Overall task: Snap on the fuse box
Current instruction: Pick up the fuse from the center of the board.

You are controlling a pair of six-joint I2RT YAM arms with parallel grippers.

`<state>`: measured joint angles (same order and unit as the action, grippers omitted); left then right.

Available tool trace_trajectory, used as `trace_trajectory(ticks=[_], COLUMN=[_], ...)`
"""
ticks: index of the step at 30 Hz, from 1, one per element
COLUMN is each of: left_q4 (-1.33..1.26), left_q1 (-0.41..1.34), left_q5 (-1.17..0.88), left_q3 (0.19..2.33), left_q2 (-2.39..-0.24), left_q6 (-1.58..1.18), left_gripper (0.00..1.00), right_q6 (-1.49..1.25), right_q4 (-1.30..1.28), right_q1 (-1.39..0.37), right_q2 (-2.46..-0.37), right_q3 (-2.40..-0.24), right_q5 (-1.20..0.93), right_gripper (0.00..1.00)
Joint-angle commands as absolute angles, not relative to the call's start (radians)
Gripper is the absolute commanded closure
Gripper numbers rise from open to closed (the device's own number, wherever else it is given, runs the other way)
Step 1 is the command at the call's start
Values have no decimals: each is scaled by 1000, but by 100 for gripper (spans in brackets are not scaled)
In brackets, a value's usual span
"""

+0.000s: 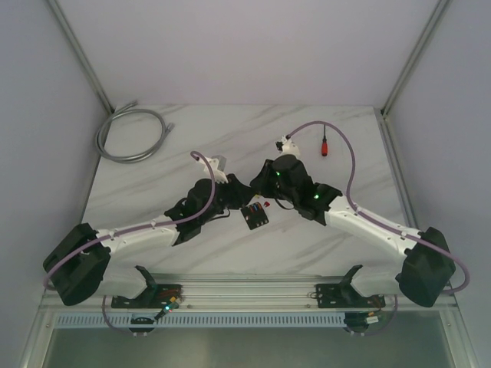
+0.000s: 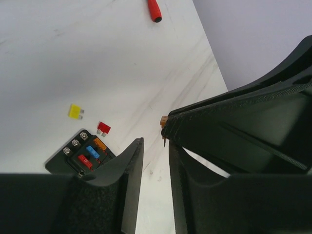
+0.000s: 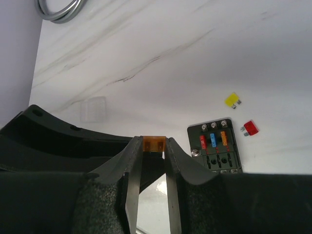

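Right wrist view: right gripper (image 3: 154, 148) clamped on a small orange fuse (image 3: 154, 143), pinched at the fingertips, bottom centre of frame. Lower right, the fuse box (image 3: 214, 146) lies flat on the marble table (image 3: 161, 58), with red, blue and orange fuses seated in its slots. Loose red fuse (image 3: 250, 127) sits just beside the box's right side, loose yellow fuse (image 3: 232, 100) a bit above, both apart from it. Clear plastic cover (image 3: 92, 109) left of centre, grey cable coil (image 3: 58, 9) in the top left corner. Dark casing of the left arm fills the lower left and crowds that side. Left wrist view: left gripper (image 2: 156, 146) fingers apart with a narrow gap, bare table showing through, nothing between them. The box is lower left, partly hidden behind the left finger. The right gripper's black bulk takes the right half, its fuse tip near the left fingertips. Red-handled screwdriver (image 2: 154, 9) at the top edge, well apart. Top external view: both grippers meet mid-table just above the box. Open marble lies above and to both sides, walls closing left, right and back.
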<state>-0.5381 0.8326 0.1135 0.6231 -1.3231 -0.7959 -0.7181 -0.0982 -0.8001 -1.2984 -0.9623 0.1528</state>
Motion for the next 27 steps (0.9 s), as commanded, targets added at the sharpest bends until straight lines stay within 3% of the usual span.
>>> trace_trajectory(ticks=[1,6,19,24,27], left_q4=[-580,-594,-593,-572,-524], left_q1=[839,839,839,839,837], left_q5=[124,127,138,131,126], left_q3=[657,652,634,638,650], left_q2=[-1334,-1320,-1300,-1303,-1305], left_q6=[-774,-768,-747,-709,-660], left_gripper=[65,70,100,100,100], right_q6=[-750,-761,-783,-783,-747], right_q4=[-57,-48,-16,-11,-11], right_q1=[-812,-820,-828,-829,-822], right_q2=[-1279,-1279,-1277,-1256,-1225], right_q3=[-932,-921,-888,-880,-880], right_q5=[154,149,136,156,168], right_gripper=[77,77,76,69,55])
